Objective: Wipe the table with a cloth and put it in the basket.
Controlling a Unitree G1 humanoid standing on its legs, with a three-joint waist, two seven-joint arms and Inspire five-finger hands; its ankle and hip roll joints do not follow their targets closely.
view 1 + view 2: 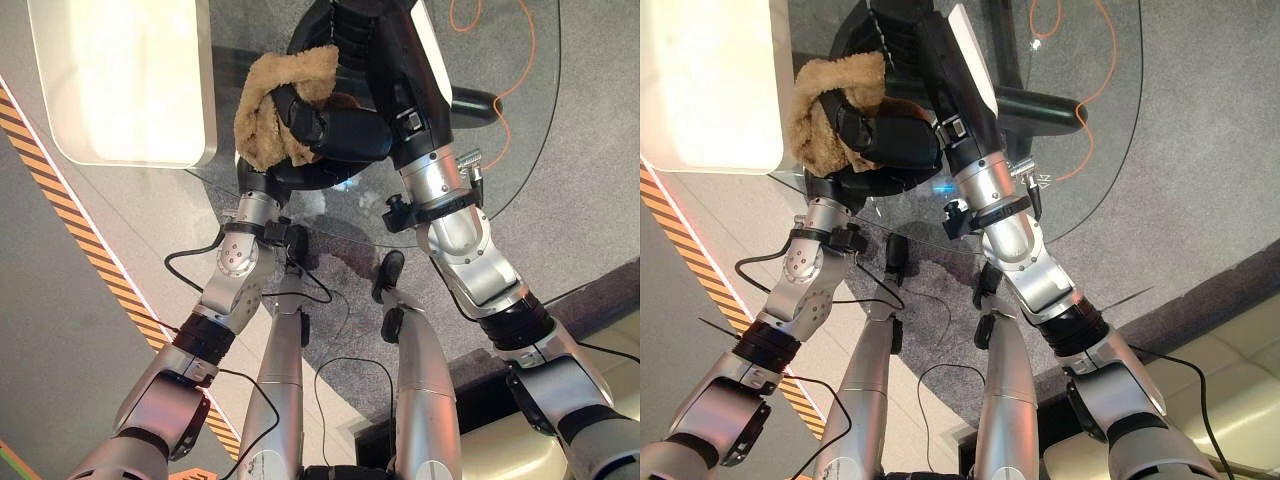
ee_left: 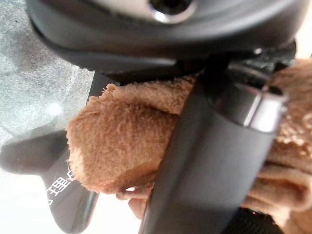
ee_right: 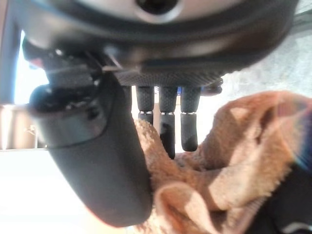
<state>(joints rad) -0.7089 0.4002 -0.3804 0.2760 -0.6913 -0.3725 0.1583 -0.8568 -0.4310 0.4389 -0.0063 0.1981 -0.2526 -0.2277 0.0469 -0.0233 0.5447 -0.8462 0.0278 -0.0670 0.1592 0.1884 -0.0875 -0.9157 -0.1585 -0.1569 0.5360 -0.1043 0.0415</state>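
Round glass worktop (image 1: 520, 130) is seen from above, grey carpet visible through it; a white basket stands just beside its edge. The tan fleecy cloth (image 1: 262, 110) is held bunched over the glass near the basket side, likely gathered up so it can be pressed down for wiping or carried off; which of these cannot be told. The left hand (image 1: 305, 125) is curled round the cloth, thumb crossing the wad in the left wrist view, cloth (image 2: 122, 141) bulging out past it. The left forearm is raised steeply from below. The right hand (image 3: 168, 119) is reached in from the other side, fingers closed, the cloth held between thumb and fingers, probably steadying or taking it over.
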